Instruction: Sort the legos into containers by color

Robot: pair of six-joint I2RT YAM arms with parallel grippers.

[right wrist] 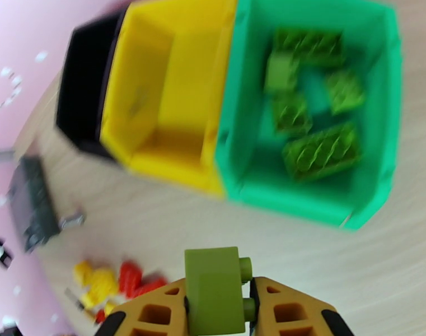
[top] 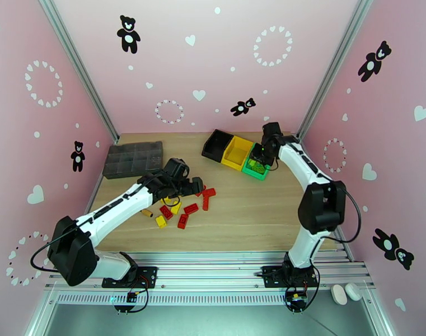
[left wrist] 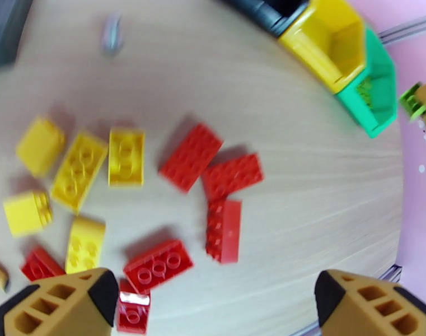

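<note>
A green brick (right wrist: 213, 275) was held tight between the fingers of the right gripper (right wrist: 218, 302), with its little studs pointing sideways at one finger. The green bin (right wrist: 291, 204) was seen just ahead of that gripper and a bit off to the side. It was open at the top, and several green bricks (right wrist: 322, 152) were already lying in it. The yellow bin (right wrist: 157, 163) was joined to it, and the black bin (right wrist: 81, 107) came after that. So only a short carry forward over the green rim was judged to be needed before the brick could be let go. A drift toward the yellow bin would have put it in the wrong place. The left gripper (left wrist: 213, 298) was spread wide open, with nothing in it, above the loose pile on the counter (left wrist: 324, 208). A red brick (left wrist: 158, 265) was seen in the gap between its fingers, with its long side slanted across that gap. Yellow bricks (left wrist: 78, 170) were lying further off to one side. The pile was nearer the left arm, and the bins were nearer the right.
</note>
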